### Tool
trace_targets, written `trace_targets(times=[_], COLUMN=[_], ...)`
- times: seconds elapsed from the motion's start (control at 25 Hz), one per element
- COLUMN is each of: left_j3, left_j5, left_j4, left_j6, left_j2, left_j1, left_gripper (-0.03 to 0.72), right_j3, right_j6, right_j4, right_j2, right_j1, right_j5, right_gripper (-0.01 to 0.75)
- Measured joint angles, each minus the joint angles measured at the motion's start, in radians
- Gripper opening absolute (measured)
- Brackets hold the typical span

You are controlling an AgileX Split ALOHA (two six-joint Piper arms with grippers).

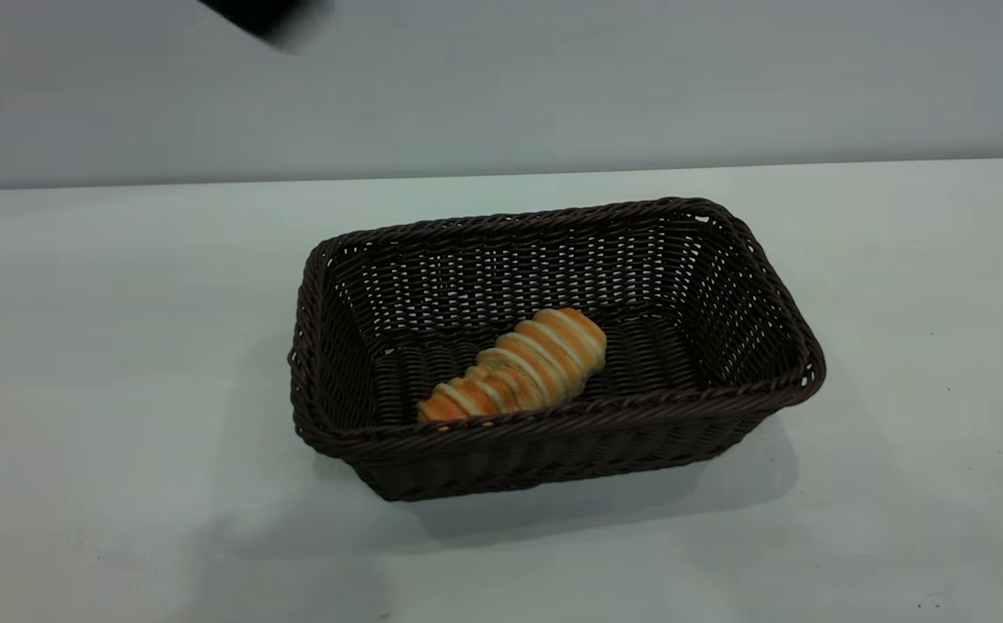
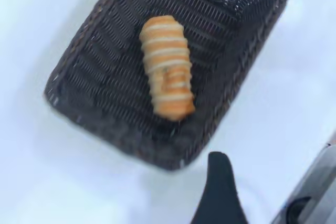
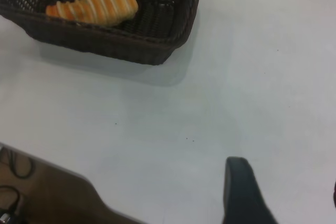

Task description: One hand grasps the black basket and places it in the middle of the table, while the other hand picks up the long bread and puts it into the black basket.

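- We see the long bread [image 1: 518,363] lying inside the black basket [image 1: 752,260], at mid tabletop [image 1: 103,389].
- Each hand shows one finger only; we cannot tell its state.
- We read no writing.

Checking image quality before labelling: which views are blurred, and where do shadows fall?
Exterior view: sharp basket and bread, soft shadow on the table in front, blurred arm at top edge. Left wrist view: smeared. Right wrist view: fairly clear, shadow beside the basket.

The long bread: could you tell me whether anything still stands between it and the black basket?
Nothing does. The long bread already lies on the floor of the black basket, which sits mid-table. No gripper touches either.
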Motion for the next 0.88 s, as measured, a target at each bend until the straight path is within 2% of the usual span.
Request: trace_targets(times=[0.24, 0.36, 0.68, 0.88], left_j3=[0.058, 0.165, 0.524, 0.574], left_j5=[0.291, 0.371, 0.371, 0.325], left_j4=[0.141, 0.180, 0.180, 0.180], left_j6=[-0.171, -0.228, -0.335, -0.349], left_j2=[-0.291, -0.420, -0.733, -0.858], left_j1=[0.000, 0.000, 0.000, 0.000], left_gripper=[0.593, 0.593, 0.593, 0.593], right_j3=[0.000, 0.000, 0.000, 0.000], right_j6=[0.000, 0.000, 0.007, 0.009], right_j4=[0.000, 0.000, 0.000, 0.000], right_j2=[0.000, 0.000, 0.000, 0.000], right_j1=[0.000, 0.000, 0.000, 0.000], right_j5=[0.000, 0.000, 0.000, 0.000], right_gripper=[0.428, 0.428, 0.428, 0.428])
